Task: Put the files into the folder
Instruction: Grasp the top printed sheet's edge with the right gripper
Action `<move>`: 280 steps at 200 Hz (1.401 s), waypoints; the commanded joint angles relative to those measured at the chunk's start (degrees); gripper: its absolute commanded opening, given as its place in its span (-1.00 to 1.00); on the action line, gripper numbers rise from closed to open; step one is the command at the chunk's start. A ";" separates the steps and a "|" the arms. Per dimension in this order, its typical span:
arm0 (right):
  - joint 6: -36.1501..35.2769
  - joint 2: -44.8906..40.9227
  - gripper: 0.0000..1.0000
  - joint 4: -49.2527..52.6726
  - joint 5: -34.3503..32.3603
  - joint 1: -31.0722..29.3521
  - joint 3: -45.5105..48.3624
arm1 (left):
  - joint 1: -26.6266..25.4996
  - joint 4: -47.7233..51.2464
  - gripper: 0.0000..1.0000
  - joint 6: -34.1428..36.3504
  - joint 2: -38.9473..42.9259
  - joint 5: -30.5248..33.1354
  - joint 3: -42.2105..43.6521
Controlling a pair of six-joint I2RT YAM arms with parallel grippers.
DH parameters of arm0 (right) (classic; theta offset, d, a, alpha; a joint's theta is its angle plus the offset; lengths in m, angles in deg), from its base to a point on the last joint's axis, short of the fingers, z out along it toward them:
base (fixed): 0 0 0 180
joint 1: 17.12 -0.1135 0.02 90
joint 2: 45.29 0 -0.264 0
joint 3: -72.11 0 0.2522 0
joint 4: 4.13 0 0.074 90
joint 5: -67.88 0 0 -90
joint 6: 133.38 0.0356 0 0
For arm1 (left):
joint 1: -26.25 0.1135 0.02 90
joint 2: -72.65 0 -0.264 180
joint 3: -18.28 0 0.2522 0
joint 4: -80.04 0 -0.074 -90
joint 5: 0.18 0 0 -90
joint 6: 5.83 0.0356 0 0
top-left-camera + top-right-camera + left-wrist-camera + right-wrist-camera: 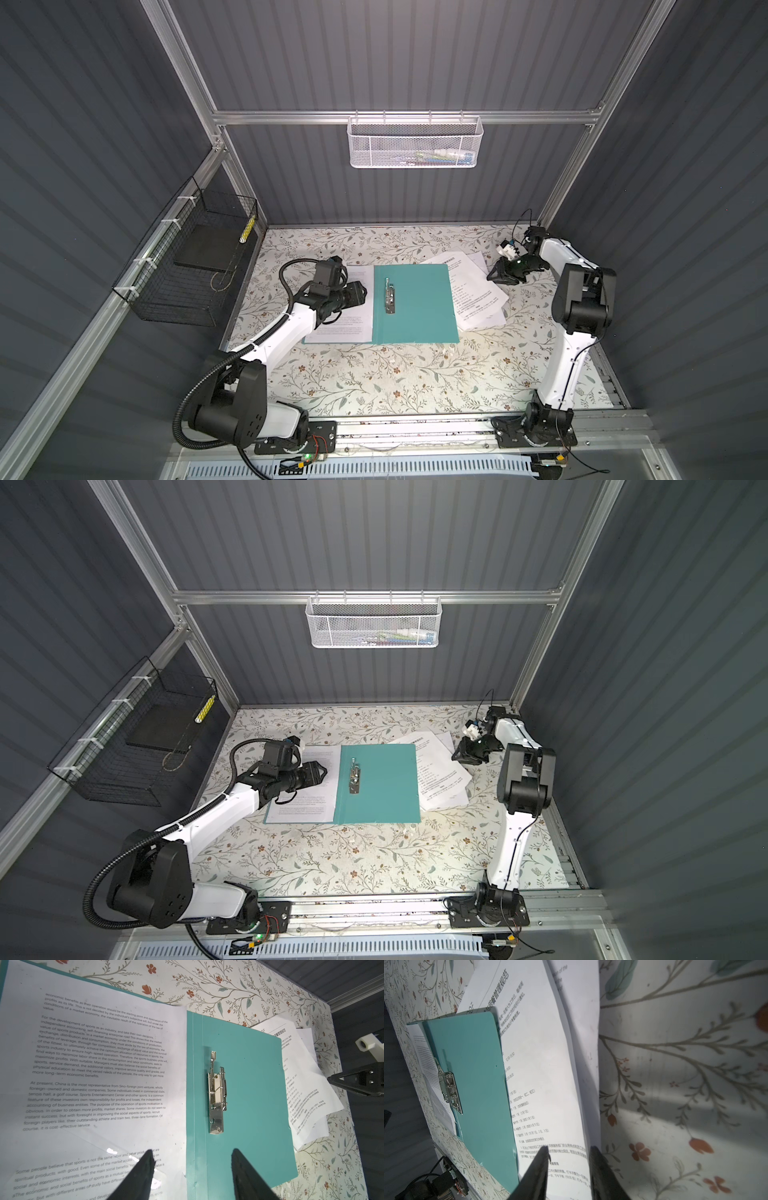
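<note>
Right claw half-open astride files half-hidden under folder; left claw open, empty.

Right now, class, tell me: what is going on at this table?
The teal folder lies open on the table, clip bare. The left claw hovers open over its spine, beside one sheet on the left flap. The right claw, jaws apart, is at the edge of the loose sheets on the right.

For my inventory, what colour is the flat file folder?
Teal-green; the folder shows best in left wrist view.
</note>
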 commanded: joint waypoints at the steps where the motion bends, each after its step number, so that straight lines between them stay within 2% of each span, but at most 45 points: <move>1: 0.13 0.87 -0.30 1.63 0.07 -0.53 0.65 | -0.33 -0.47 0.21 -0.08 -1.00 -1.21 0.73; 50: 1.21 2.13 -0.33 1.23 -1.59 -0.63 0.66 | -0.34 -1.22 0.22 -0.49 -2.27 -1.22 0.40; 116: 1.28 3.74 -0.39 1.26 0.58 -0.88 0.20 | -0.32 -2.28 0.21 -0.85 -3.84 -2.27 0.03; 169: 1.89 4.77 -0.40 1.55 -0.80 -1.15 -0.37 | -0.34 -2.62 0.21 -1.32 -3.85 -1.74 0.69; 204: 2.34 5.20 -0.36 1.88 -2.03 -1.15 -0.86 | -0.34 -2.98 0.21 -1.75 -3.83 -1.57 0.94; 239: 2.73 3.93 -0.20 2.83 -6.15 -1.24 -1.46 | -0.34 -2.90 0.21 -2.03 -3.79 -1.25 0.99; 280: 2.88 2.60 -0.09 2.95 -7.22 -1.33 -1.68 | -0.34 -3.07 0.21 -2.21 -4.06 -1.26 0.65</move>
